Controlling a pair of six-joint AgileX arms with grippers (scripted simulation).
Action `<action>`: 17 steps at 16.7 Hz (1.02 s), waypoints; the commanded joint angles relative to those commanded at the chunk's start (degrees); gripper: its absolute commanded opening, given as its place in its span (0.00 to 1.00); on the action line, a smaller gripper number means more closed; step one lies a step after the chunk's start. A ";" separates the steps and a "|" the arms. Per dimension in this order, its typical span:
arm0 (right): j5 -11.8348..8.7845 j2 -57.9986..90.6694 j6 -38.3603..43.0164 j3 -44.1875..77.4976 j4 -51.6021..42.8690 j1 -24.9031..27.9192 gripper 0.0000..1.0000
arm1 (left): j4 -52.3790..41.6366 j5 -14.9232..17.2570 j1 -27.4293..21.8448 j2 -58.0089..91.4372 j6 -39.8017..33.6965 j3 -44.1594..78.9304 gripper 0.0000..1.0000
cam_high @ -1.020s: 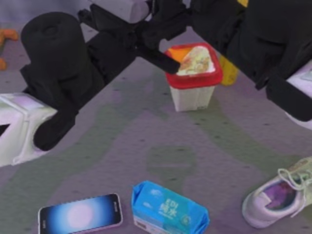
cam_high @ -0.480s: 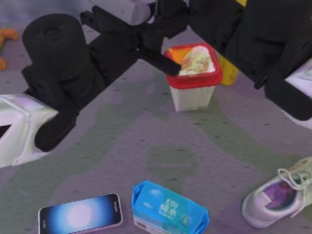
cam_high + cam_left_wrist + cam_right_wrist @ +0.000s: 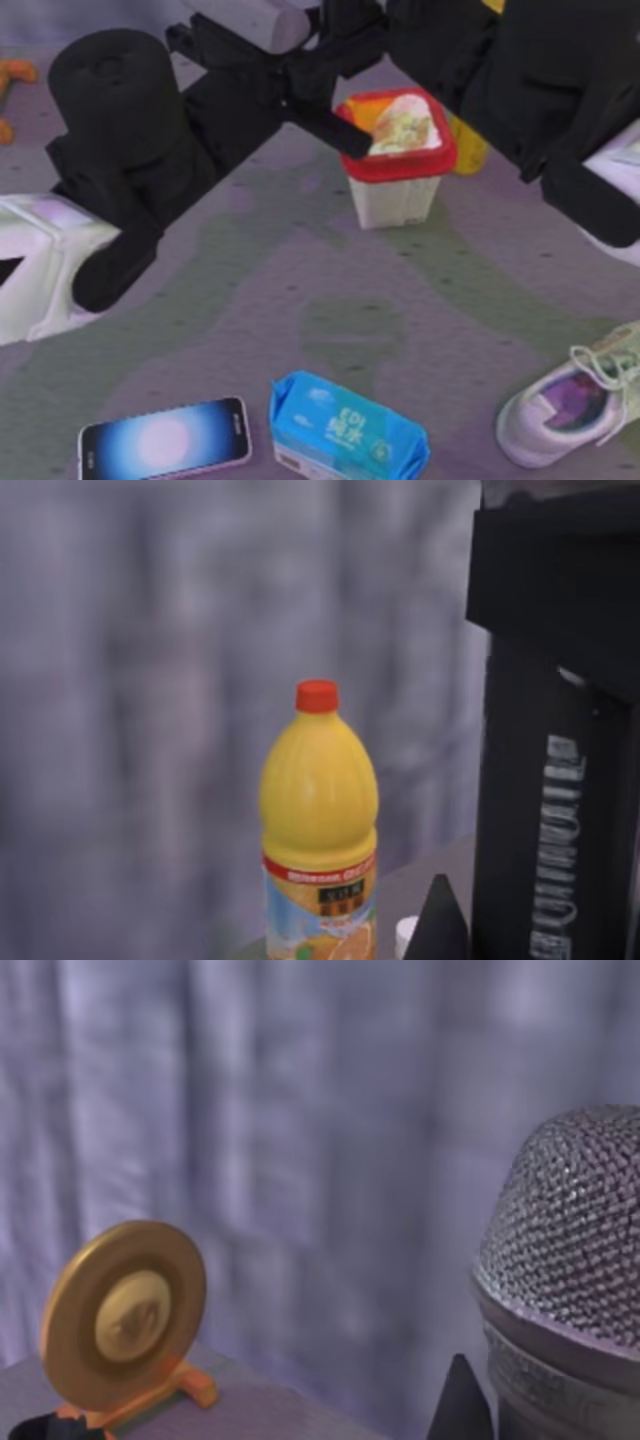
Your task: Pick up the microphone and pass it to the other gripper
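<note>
Top view has both arms raised and meeting over the table's far middle, above a red-rimmed food tub. The right gripper has the microphone close against its wrist camera; its fingers' grip I cannot tell. Neither can I tell for the left gripper.

The microphone has a silver-grey mesh head. The bottle is yellow, red-capped. The tub is white, red-rimmed.
</note>
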 joint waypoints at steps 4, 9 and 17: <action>0.00 0.00 0.00 0.00 0.00 0.00 0.00 | 0.00 0.00 0.00 0.00 0.00 0.00 0.00; 0.00 0.00 0.00 0.00 0.00 0.00 0.00 | 0.00 0.00 0.00 0.00 0.00 0.00 0.15; 0.00 0.00 0.00 0.00 0.00 0.00 0.00 | 0.00 0.00 0.00 0.00 0.00 0.00 0.75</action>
